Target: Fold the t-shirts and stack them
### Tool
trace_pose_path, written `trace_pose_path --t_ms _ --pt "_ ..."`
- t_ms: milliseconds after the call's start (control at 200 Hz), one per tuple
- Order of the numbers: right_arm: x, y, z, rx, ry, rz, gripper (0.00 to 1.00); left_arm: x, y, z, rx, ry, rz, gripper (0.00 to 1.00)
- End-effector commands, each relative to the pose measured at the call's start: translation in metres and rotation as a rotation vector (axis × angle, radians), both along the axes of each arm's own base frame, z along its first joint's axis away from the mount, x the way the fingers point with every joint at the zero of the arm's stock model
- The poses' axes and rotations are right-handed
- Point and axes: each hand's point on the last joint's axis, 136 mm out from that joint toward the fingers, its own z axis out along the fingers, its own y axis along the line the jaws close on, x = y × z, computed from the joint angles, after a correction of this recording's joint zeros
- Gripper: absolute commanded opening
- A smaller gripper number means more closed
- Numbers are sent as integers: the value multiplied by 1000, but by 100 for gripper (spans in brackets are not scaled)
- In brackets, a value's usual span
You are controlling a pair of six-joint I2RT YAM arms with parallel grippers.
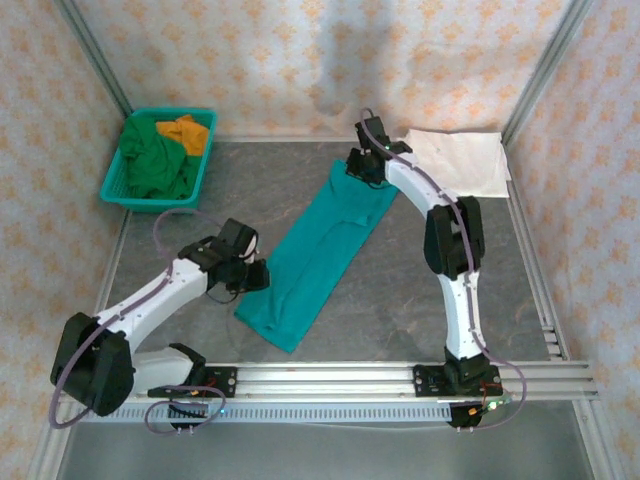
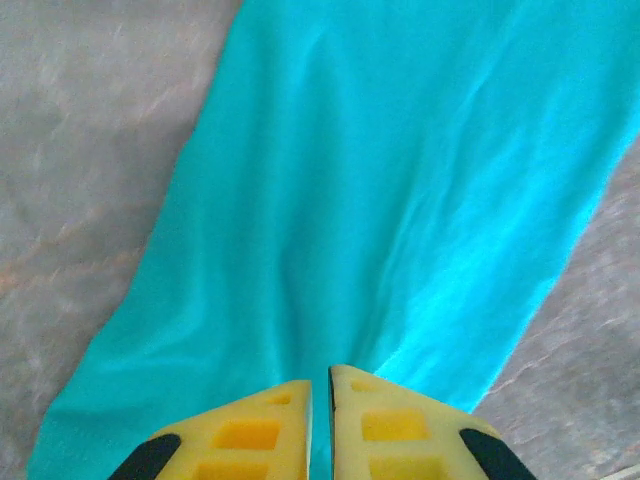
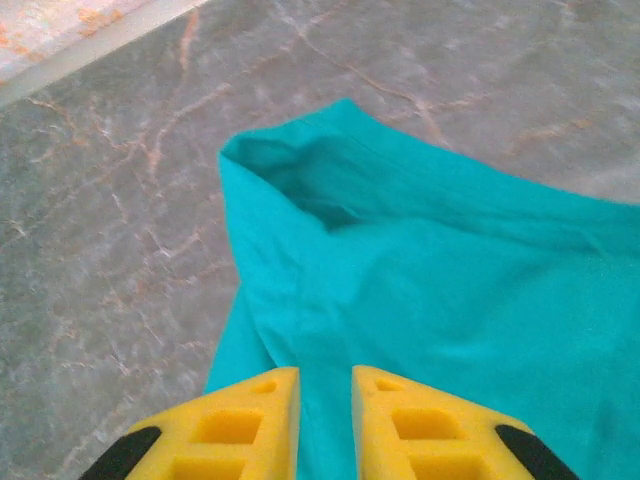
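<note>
The teal t-shirt (image 1: 320,250) lies on the grey table as a long narrow strip, slanting from far right to near left. At the strip's left edge near its lower end, my left gripper (image 1: 258,275) (image 2: 320,375) is nearly shut above the teal t-shirt (image 2: 380,180), with no cloth between the yellow fingers. My right gripper (image 1: 364,163) (image 3: 325,372) sits at the far end, its fingers slightly apart above the teal t-shirt (image 3: 450,270). A folded white t-shirt (image 1: 462,160) lies flat at the back right.
A teal plastic basket (image 1: 112,178) at the back left holds a dark green t-shirt (image 1: 155,165) and an orange t-shirt (image 1: 185,130). Patterned walls close the back and sides. A metal rail (image 1: 330,378) runs along the near edge.
</note>
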Motion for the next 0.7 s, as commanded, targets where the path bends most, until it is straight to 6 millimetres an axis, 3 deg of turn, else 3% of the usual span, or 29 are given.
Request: trace_pose_path --t_ms 0,90,175,285,390,500,696 --pt "-1 -17 -9 -24 -15 -63 21 43 -17 9 18 -76 -83 11" --pt "3 0 -17 2 19 12 19 78 -26 -1 67 -75 -103 1" --pt "8 13 -27 -14 51 67 19 105 -28 -13 101 -106 -78 1" --pt "16 27 -49 12 86 91 18 110 -25 -43 136 -48 -73 1" --pt "19 22 -69 -20 147 41 18 98 -17 -67 157 -1 -57 1" --pt "24 23 -86 -8 172 7 17 71 -4 -87 182 57 -30 1" --pt "30 16 -119 -29 222 -72 15 7 7 -111 127 161 41 1"
